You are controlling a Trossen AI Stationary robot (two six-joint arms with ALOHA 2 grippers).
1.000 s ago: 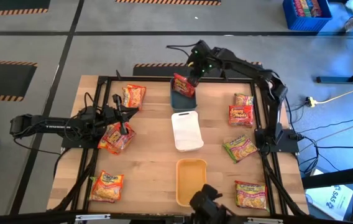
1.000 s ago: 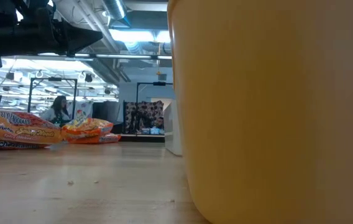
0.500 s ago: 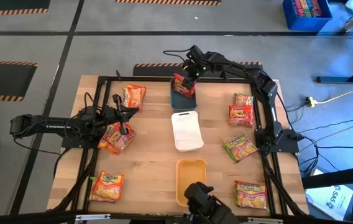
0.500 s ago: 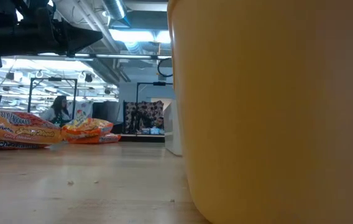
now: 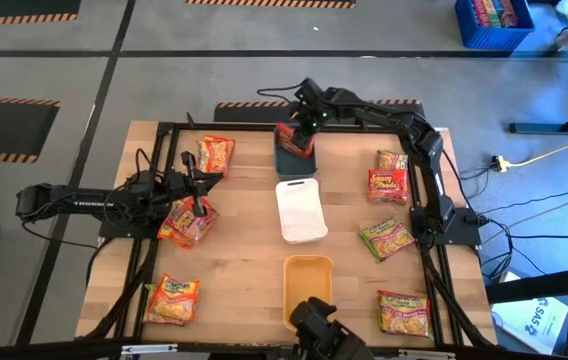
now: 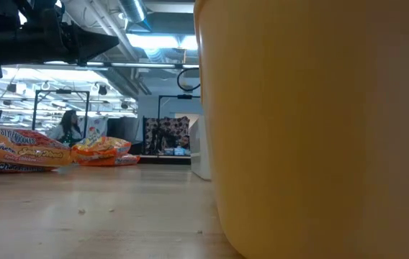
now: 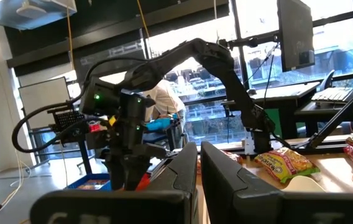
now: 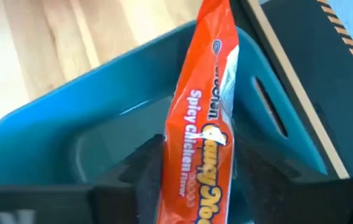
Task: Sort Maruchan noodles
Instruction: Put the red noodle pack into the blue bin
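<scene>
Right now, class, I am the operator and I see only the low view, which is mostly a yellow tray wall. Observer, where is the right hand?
Observer: The right hand is at the table's far edge, over the blue-grey tray.
Operator: Is anything in that tray?
Observer: One red packet, standing on edge, printed Spicy Chicken.
Operator: And the left hand?
Observer: The left hand is shut, above an orange-red packet on the table's left side.
</scene>
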